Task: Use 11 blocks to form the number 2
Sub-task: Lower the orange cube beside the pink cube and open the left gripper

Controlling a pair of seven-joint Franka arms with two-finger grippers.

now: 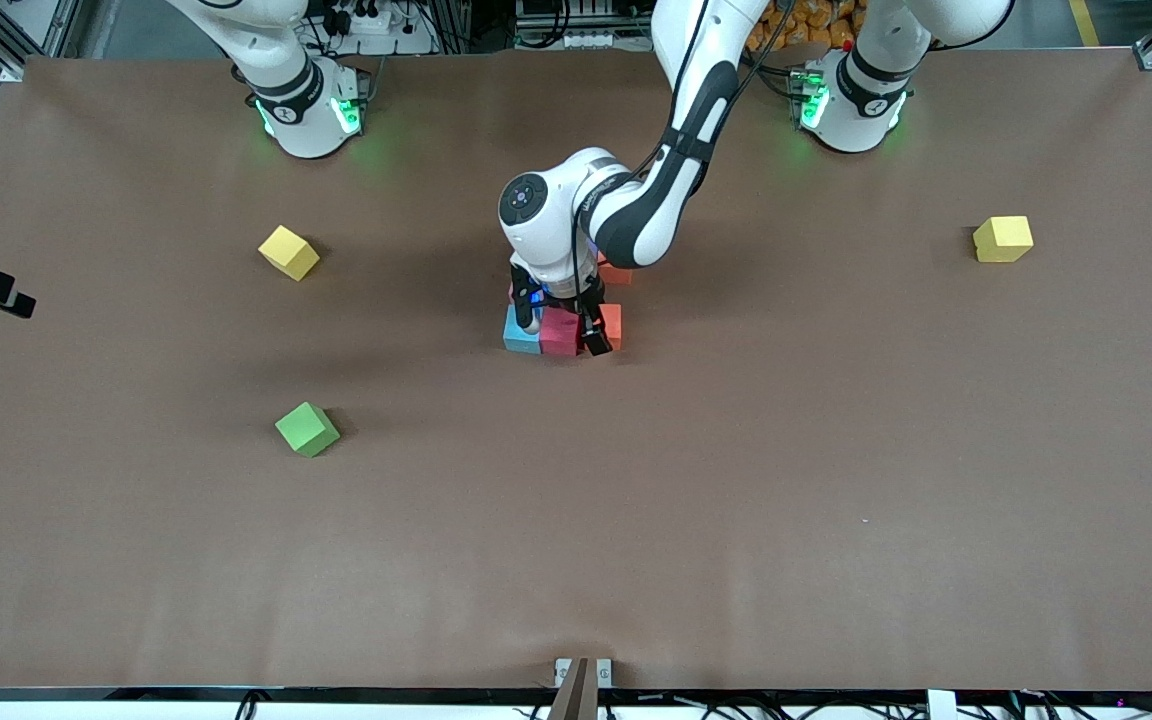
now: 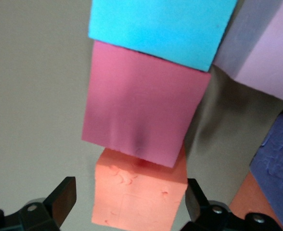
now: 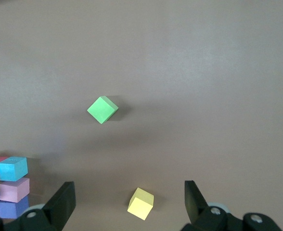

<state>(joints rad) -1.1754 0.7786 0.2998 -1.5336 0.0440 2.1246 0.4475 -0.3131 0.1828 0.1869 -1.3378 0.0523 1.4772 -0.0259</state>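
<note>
The number 2 [image 1: 564,318] sits mid-table, where our left gripper [image 1: 566,335] hangs released astride the orange cube [image 2: 139,199], so we should lift straight up without nudging it, while our right gripper [image 3: 127,202] waits open.

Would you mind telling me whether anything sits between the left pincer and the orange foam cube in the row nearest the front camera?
Nothing visible does. The left pincer is open directly over the orange foam cube, one finger either side, with the crimson foam cube touching it in the same row.
</note>
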